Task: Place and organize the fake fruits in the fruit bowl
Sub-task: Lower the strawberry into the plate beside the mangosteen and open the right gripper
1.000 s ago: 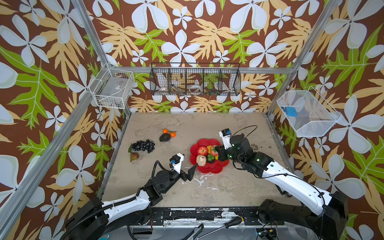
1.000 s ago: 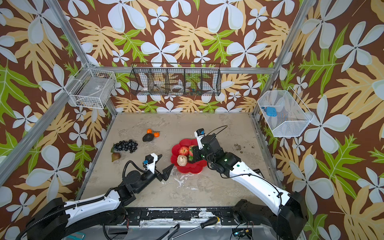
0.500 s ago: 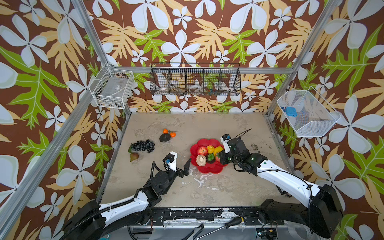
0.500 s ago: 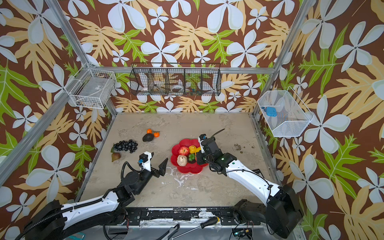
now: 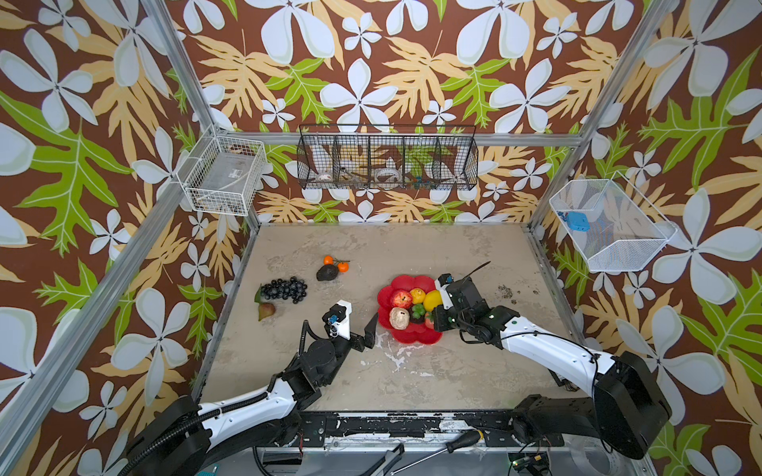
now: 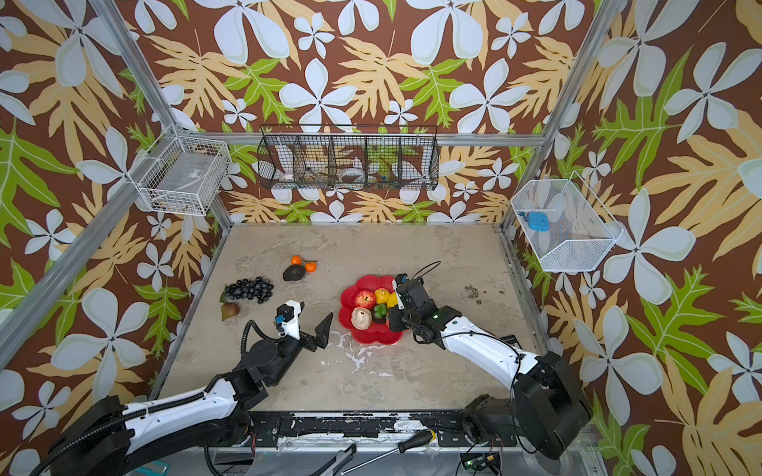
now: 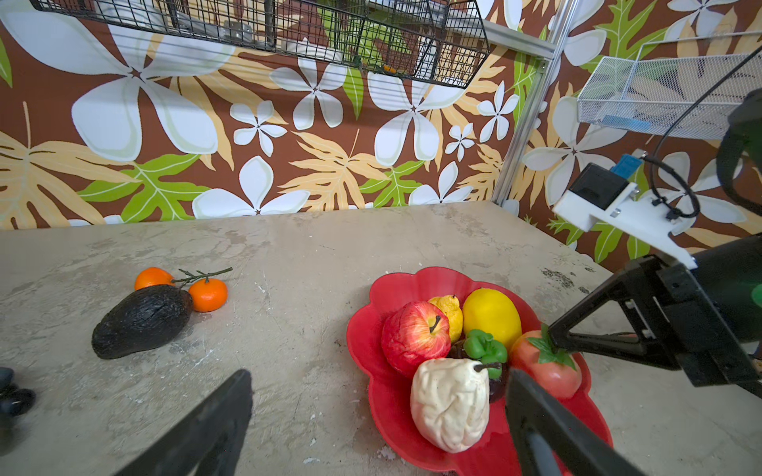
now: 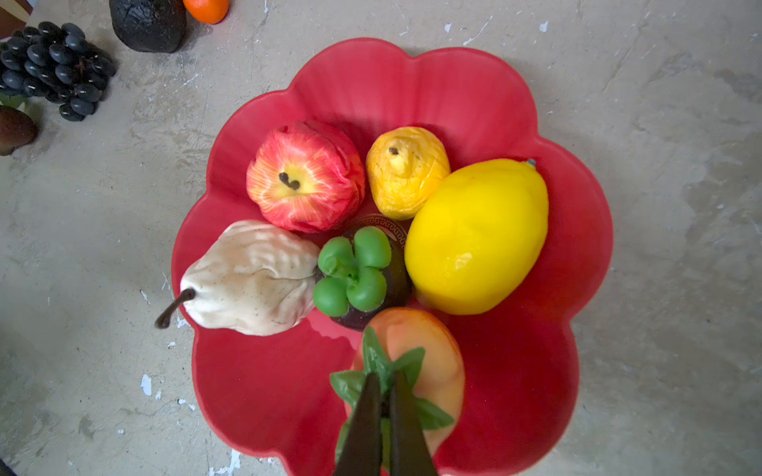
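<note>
Setting the tomato [image 8: 429, 342] down cleanly looks like the step in hand; the fruit bowl [image 8: 371, 74], sitting right of the middle of the table [image 5: 412, 247], is shallow with a low scalloped rim, so the fruit should rest fully on the red floor, tucked against the big lemon [image 8: 478, 237] and the green-capped dark fruit [image 8: 354, 272], before anything lets go; opening slowly and lifting straight up should keep the soft leaves from snagging and tipping it over the edge; the right arm reaches in low from the bowl's right side, wrist bent downward, and the right gripper [image 8: 382, 381] is pinched tight on the tomato's green leafy top; the left arm stretches low over the table, its left gripper [image 7: 378, 375] spread wide and empty just beside the bowl's left rim; out on the table, well apart from the bowl, lie the grape bunch [image 5: 284, 289], avocado [image 5: 327, 272], pear [image 5: 266, 310] and two oranges [image 5: 328, 260].
</note>
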`<state>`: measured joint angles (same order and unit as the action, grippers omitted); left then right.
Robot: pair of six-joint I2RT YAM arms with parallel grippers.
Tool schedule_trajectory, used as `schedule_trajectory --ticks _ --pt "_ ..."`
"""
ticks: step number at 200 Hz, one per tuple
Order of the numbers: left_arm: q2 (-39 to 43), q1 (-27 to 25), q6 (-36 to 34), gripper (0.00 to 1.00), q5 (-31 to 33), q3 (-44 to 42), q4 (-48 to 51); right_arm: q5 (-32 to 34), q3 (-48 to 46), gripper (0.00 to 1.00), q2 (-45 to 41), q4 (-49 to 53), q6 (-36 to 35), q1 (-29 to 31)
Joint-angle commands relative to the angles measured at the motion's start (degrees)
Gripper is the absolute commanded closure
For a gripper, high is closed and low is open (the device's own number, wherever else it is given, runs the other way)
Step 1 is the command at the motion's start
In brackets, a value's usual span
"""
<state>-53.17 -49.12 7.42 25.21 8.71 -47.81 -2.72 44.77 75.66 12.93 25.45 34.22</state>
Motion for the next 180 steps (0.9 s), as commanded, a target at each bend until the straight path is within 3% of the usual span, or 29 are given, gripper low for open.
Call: schedule_trajectory --ticks 1,106,180 --pt "0.17 0.08 -0.06 0.04 0.72 0.34 0.0 0.87 -0.77 1.0 0.27 -2.0 0.54 -1.05" --pt "-0.73 0.04 -0.13 0.04 0.45 0.41 -0.31 4.47 -1.35 0.99 1.68 -2.15 1.0 -3.19" --pt "-1.06 0.06 -0.13 0.04 0.54 0.41 -0.62 5.82 -1.0 0.9 2.21 -1.77 0.74 -3.19"
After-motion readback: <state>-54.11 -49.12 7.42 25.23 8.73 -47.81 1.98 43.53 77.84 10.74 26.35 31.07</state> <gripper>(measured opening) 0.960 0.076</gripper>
